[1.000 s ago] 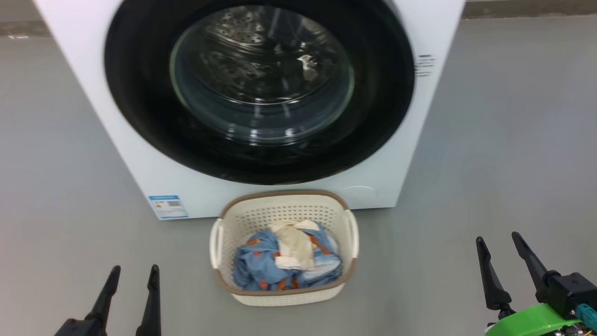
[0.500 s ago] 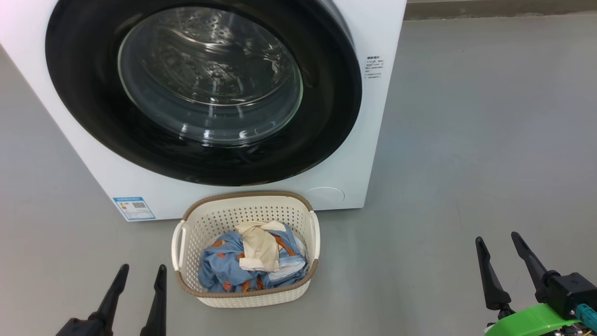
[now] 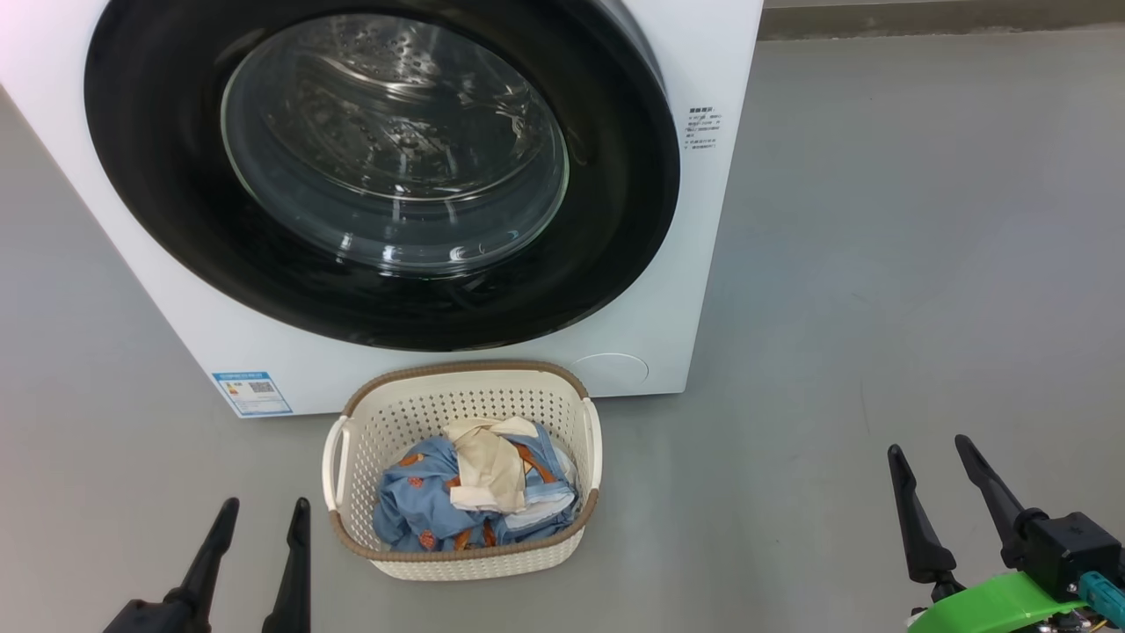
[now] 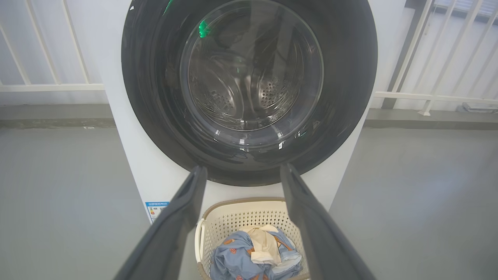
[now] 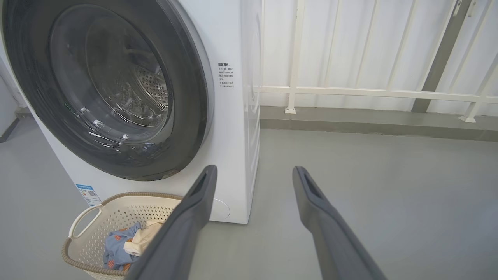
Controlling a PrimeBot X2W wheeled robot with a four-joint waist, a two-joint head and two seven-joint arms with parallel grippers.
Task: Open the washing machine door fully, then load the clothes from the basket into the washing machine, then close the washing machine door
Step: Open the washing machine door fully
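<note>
I am holding my left claw [image 3: 265, 506] low at the left, its two long dark fingers spread wide apart with nothing between them. My right claw [image 3: 928, 446] is hanging low at the right, equally wide open and empty, with a green part [image 3: 993, 603] at its wrist that is partly cut off by the picture's edge. Both claws are staying well apart from everything.

The big white boxy washing machine [image 3: 694, 264] is standing on the grey floor [image 3: 879, 264] in front of me. Its large round glossy black door [image 3: 620, 193] is lying closed against the front. The top of the door and the machine's left side are running out of my head view. Through the bulging clear glass window [image 3: 395, 149] the steel perforated drum is showing, but reflections are making the inside hard to read. The small black print to the right of the door and the small blue label [image 3: 252, 393] low on the front are too small for reading.

The small cream-white perforated plastic basket [image 3: 466, 406] with the brown woven-look rim is sitting on the floor just in front of the machine, below the door. The light blue fabric with orange-brown prints [image 3: 422, 503] is lying crumpled inside it, and the cream-beige cloth piece [image 3: 483, 466] is resting on top. In my left wrist view the basket is appearing between my fingers, its near part cut off. In my right wrist view one finger is covering its right end, and a white railing [image 5: 369, 92] is standing behind.
</note>
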